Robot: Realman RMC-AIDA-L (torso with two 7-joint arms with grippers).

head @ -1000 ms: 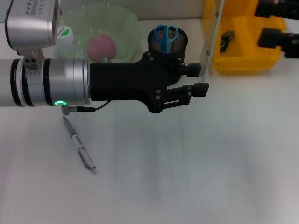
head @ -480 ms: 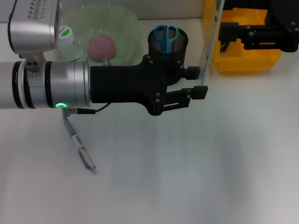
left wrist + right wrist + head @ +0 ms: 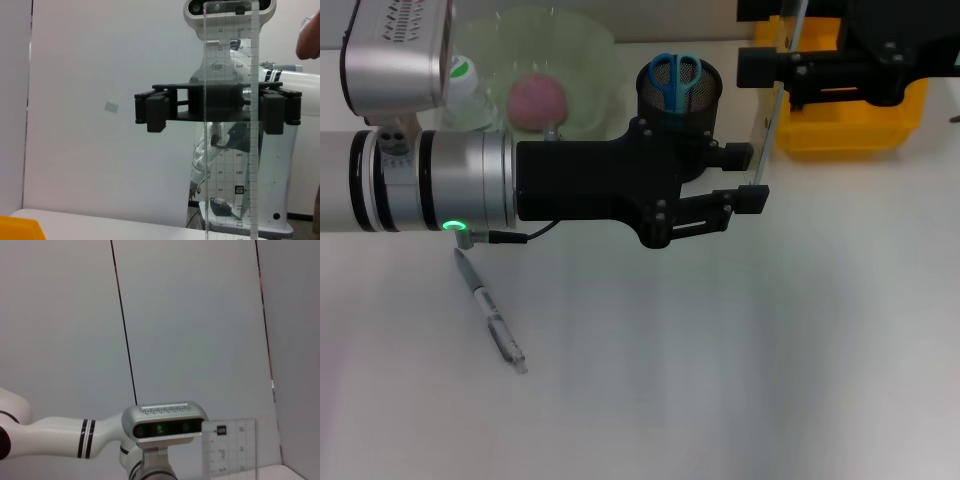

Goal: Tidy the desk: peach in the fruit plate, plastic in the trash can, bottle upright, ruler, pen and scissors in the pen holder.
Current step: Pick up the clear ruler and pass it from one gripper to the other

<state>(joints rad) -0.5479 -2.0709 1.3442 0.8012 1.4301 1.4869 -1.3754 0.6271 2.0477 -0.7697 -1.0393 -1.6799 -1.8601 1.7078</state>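
I'm holding the left gripper (image 3: 752, 176) right of the holder (image 3: 679, 88) — jaws clamping the upright ruler (image 3: 778, 85) | right gripper (image 3: 775, 68) reaching at its top — jaws spread | pen (image 3: 490, 312) lying on the surface (image 3: 720, 350)

you have a clear plastic ruler (image 3: 772, 105) held upright in the air by the left gripper beside the black mesh pen holder (image 3: 680, 92), where blue-handled scissors (image 3: 676, 78) sit. the pink peach (image 3: 537, 100) lies in the pale green fruit plate (image 3: 590, 50). a grey pen (image 3: 490, 312) lies flat on the desk.
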